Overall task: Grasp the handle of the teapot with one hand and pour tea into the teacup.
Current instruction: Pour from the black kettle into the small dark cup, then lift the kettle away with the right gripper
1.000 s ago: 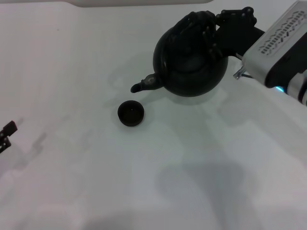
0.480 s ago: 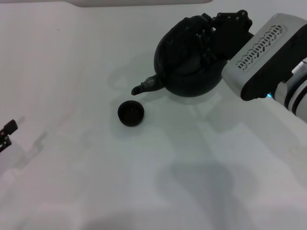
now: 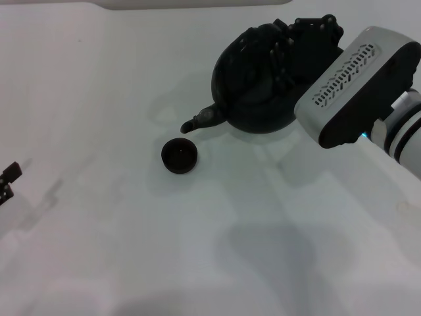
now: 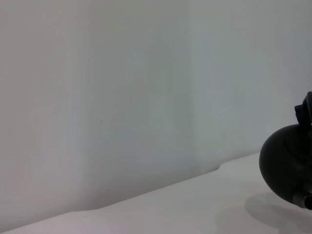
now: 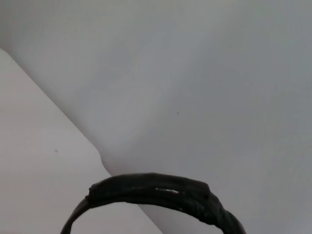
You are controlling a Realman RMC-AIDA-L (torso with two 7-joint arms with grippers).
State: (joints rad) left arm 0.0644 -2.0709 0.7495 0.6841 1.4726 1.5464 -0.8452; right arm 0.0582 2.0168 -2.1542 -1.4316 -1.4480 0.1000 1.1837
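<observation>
Holding the teapot point(image 3: 253, 89) by its handle point(image 3: 273, 49), the right gripper point(image 3: 296, 52) is clenched on the thick black hoop at the top of the pot, at the far right part of the white table point(image 3: 131, 230). The pot is tilted, with its short spout point(image 3: 197, 120) pointing down and toward the teacup point(image 3: 179, 155), which stands just beside the spout tip, a little nearer to the robot — not yet directly under it, as far as I can judge. Whether the pot touches the table or hangs above it, I cannot tell from the head view, because black fingers and black pot merge together.

The pot looks heavy and stiff, like cast iron, and it is much bigger than the cup. The cord-like texture of the handle, seen close in the right wrist view point(image 5: 161, 192), should give good friction, so the top middle of the hoop is the correct place to hold. A grip off the centre would probably let the pot swing. The cup is tiny and light — a small push from the spout could move it or tip it over.

The left gripper point(image 3: 8, 181) rests idle at the left edge of the table, well apart from both things.
</observation>
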